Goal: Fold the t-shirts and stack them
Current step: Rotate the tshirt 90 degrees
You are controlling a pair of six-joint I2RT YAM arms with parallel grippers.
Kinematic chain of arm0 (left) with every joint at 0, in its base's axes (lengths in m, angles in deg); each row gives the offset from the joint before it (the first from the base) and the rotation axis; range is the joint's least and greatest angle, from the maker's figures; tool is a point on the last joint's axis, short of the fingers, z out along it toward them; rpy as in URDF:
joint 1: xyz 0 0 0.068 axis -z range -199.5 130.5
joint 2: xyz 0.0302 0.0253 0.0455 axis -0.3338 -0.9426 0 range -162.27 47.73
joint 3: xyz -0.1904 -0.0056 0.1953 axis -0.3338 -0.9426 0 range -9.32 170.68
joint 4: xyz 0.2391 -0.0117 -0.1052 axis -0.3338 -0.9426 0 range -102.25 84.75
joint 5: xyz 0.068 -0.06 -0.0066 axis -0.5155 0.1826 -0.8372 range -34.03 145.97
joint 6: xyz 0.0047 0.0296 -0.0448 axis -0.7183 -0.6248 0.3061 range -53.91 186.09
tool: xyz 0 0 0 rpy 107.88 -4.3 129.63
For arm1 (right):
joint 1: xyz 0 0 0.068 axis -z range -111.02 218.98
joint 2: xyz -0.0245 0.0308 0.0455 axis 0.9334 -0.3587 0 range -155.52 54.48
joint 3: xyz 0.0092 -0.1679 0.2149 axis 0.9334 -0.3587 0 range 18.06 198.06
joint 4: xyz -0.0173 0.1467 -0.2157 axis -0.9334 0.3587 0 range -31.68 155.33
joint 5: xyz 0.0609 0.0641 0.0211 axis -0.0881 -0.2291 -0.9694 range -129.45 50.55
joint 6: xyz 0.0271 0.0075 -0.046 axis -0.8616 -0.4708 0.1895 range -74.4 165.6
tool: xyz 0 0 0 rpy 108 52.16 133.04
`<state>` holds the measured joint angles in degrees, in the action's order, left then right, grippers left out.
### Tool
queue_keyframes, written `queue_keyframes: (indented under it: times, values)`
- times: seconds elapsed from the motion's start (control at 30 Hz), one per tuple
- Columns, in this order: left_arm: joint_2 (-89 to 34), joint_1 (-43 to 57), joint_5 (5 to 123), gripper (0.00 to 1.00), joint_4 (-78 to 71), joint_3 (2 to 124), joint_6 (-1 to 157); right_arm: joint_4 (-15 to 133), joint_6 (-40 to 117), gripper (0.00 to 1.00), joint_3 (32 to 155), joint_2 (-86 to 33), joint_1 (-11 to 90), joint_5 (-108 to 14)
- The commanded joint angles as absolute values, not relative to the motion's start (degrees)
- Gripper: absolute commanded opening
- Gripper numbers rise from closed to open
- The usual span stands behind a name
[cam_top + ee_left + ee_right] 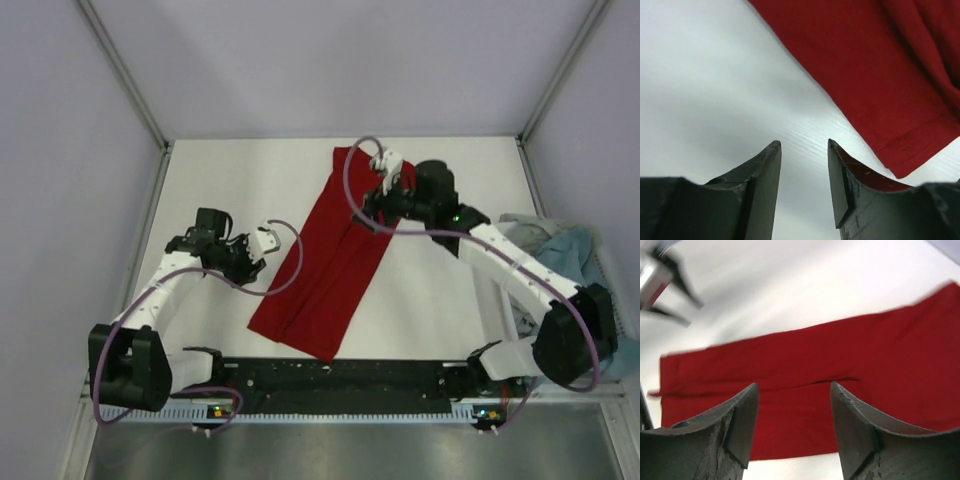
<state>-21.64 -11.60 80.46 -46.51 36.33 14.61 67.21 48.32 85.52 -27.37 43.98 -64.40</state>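
A deep red t-shirt lies flat on the white table, folded into a long narrow strip that runs diagonally from back centre to the near edge. My left gripper hovers just left of the strip, open with only bare table between its fingers; the red t-shirt's hem corner lies ahead to its right. Over the strip's far right part, my right gripper is open and holds nothing, with the red t-shirt below it. A teal-blue t-shirt and a light grey t-shirt lie crumpled at the right edge.
Slanted frame rails and grey walls close in the table at the left, right and back. The arms' black base bar runs along the near edge. Purple cables loop over both arms.
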Motion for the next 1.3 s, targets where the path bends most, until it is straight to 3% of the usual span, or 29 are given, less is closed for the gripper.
queue_keyframes:
  times: [0.0,0.03,0.07,0.17,0.3,0.37,0.47,0.73,0.77,0.83,1.0,1.27]
  values:
    - [-21.45,-12.38,91.04,0.48,-49.81,38.33,8.62,52.96,61.56,0.60,68.45,-19.98,32.37,-69.34]
    - [-20.92,-12.38,90.86,0.48,-49.73,37.62,7.39,55.31,67.77,0.69,65.55,-18.83,28.50,-68.98]
    - [-20.39,-12.47,91.12,0.49,-50.07,37.44,6.07,57.86,74.45,0.86,63.26,-18.21,23.76,-68.20]
    - [-19.16,-12.38,93.05,0.51,-53.84,37.44,1.07,59.56,82.41,0.87,57.36,-17.51,11.36,-61.35]
    - [-19.42,-11.86,98.06,0.53,-61.58,37.27,-9.48,57.27,84.52,0.83,54.71,-19.17,3.60,-61.95]
    - [-19.69,-11.24,98.51,0.53,-62.99,36.48,-11.69,57.62,86.81,0.76,55.06,-21.18,1.14,-59.68]
    - [-20.12,-10.89,97.81,0.53,-64.22,35.42,-14.06,56.75,87.79,0.58,56.02,-24.70,-0.19,-60.98]
    - [-20.48,-8.70,98.33,0.53,-68.18,34.72,-17.23,61.75,94.02,0.57,57.70,-32.70,-2.47,-60.72]
    - [-20.48,-7.82,97.81,0.53,-67.92,34.37,-16.71,63.75,94.11,0.49,57.96,-33.32,-3.00,-60.20]
    - [-20.65,-5.37,95.88,0.53,-66.34,33.49,-14.69,68.14,93.76,0.24,58.75,-34.03,-4.66,-57.40]
    - [-19.43,3.95,93.41,0.54,-65.46,31.55,-13.71,79.76,96.74,0.03,55.86,-30.44,-5.82,-48.96]
    - [-16.70,17.75,92.36,0.57,-61.00,30.86,-9.94,83.46,98.51,0.00,51.63,-24.81,-5.99,-45.17]
